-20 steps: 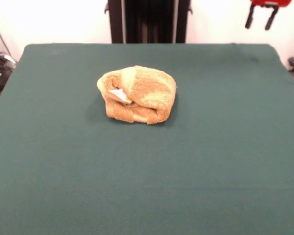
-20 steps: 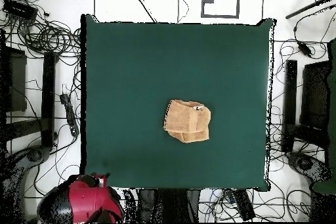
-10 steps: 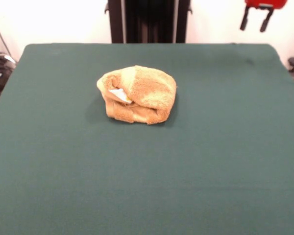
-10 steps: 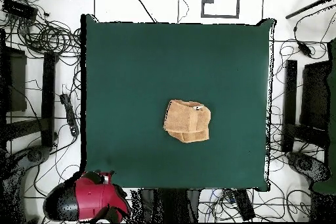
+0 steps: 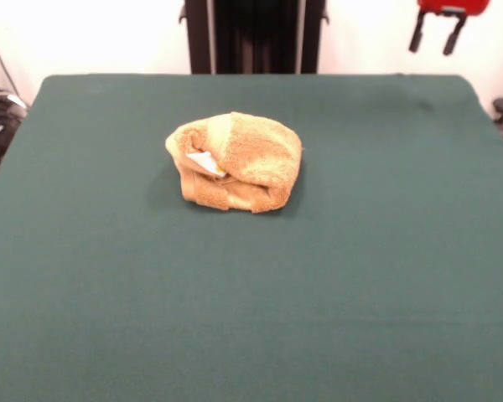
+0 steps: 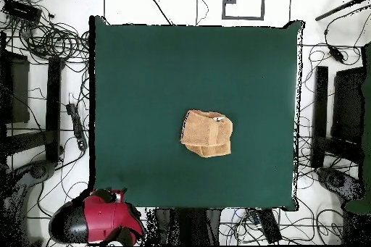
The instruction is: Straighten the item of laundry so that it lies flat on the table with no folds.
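Arm drawn back, towel bunched.
We see the gripper [image 5: 436, 33] at upper right, fingers spread and empty; the towel [image 5: 235, 161] sits crumpled mid-table [image 5: 386, 276], its length across the frame.

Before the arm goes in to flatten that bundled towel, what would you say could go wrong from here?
The towel sits folded over itself in a thick bundle, so a pinch may well catch several layers and lift the whole lump rather than open it. The gripper hangs open beyond the table's far corner, so it has a long way to travel to the towel, where aim might drift. The white tag could snag.
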`<state>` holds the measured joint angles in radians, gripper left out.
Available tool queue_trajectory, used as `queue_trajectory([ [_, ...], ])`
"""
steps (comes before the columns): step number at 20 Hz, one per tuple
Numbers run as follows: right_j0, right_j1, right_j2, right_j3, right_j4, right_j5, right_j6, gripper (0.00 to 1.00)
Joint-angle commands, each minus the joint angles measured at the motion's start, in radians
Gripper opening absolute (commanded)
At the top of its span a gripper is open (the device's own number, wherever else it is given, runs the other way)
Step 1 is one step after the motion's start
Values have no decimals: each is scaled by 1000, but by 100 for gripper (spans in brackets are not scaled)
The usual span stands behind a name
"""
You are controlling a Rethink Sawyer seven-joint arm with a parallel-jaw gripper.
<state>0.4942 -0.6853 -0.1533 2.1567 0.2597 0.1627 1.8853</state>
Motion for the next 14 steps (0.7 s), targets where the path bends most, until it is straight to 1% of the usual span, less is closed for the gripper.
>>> queue_trajectory([
  [1,-45,21,91,3,-21,-42,150,100],
  [9,-95,32,118,-1,-53,-50,137,100],
  [14,-107,33,123,-5,-70,-52,137,100],
])
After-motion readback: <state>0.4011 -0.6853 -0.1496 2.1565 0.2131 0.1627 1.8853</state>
